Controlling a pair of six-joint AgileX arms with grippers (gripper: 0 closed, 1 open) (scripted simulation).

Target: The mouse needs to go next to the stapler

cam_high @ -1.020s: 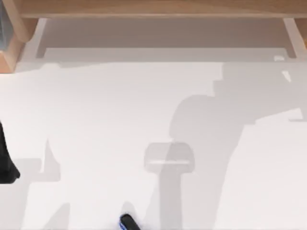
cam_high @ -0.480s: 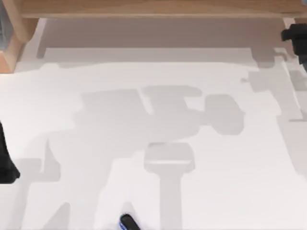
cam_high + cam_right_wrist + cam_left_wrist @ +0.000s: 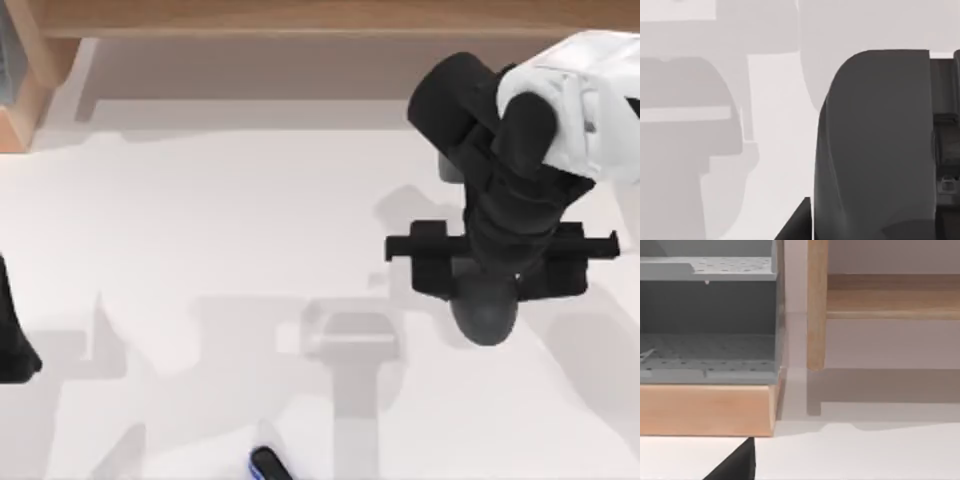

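Observation:
A dark grey rounded mouse hangs over the right half of the white table, and my right gripper is shut on it from above. In the right wrist view the mouse sits close to the camera, above the table. A small black and blue stapler lies at the table's front edge, left of centre, and is cut off by the frame. It is well away from the mouse. My left arm stays parked at the left edge, and a black tip of it shows in the left wrist view.
A wooden shelf runs along the back of the table. A grey perforated rack on a wooden base stands at the back left, beside a wooden post. The table between mouse and stapler is bare.
My right arm has swung in from the back right corner towards the table's middle, bringing the mouse with it. The stapler and the left arm have not moved.

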